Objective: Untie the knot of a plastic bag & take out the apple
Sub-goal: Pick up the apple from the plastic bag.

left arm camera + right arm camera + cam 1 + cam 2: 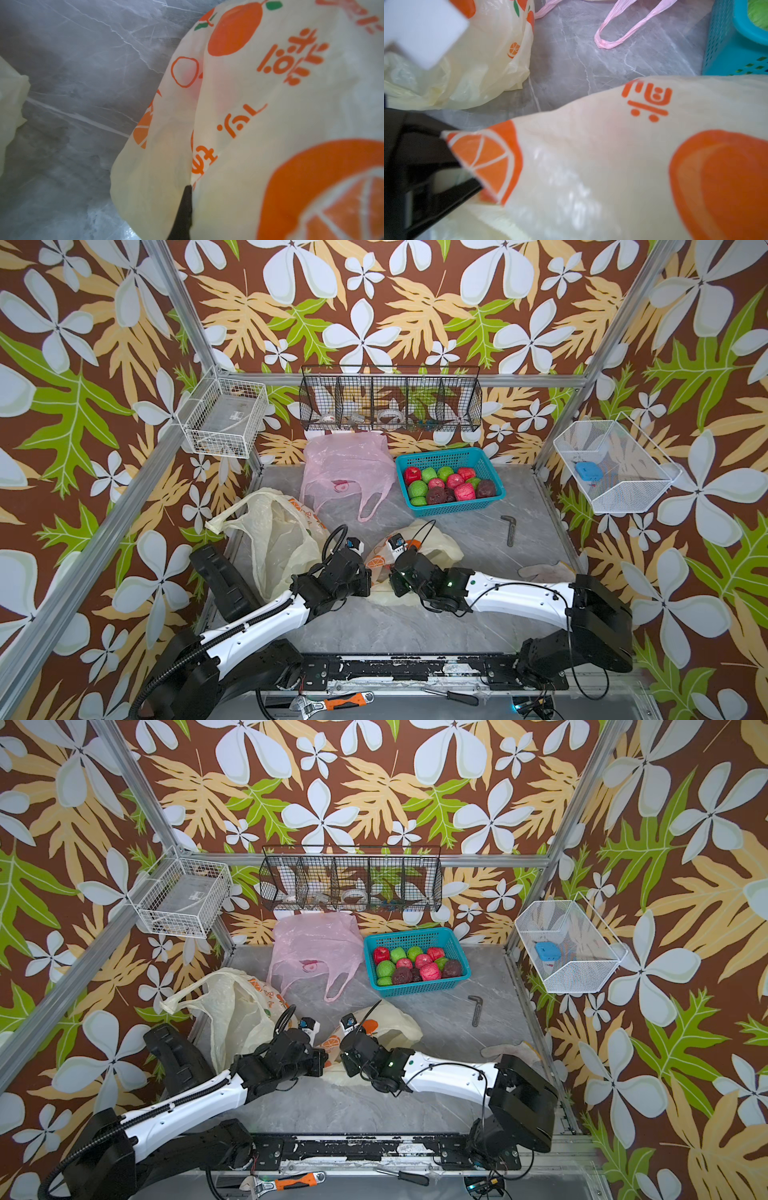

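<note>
left wrist: bag point(270, 128) pinched in left claw point(187, 192) (creased).

On my screen the desk point(415, 626) looks like smooth grey marble-look stone with a soft sheen. The cream bag point(270, 124) in the wrist views is thin, half-translucent plastic film, creased, with a flat, matt orange print. The pink bag point(345, 464) is flimsier film, wrinkled and faintly glossy. The teal basket point(457, 506) is moulded, perforated plastic. I take the black wire rack point(390, 398) and white wire basket point(224, 418) for coated metal, hung on brushed aluminium posts point(183, 302).
</note>
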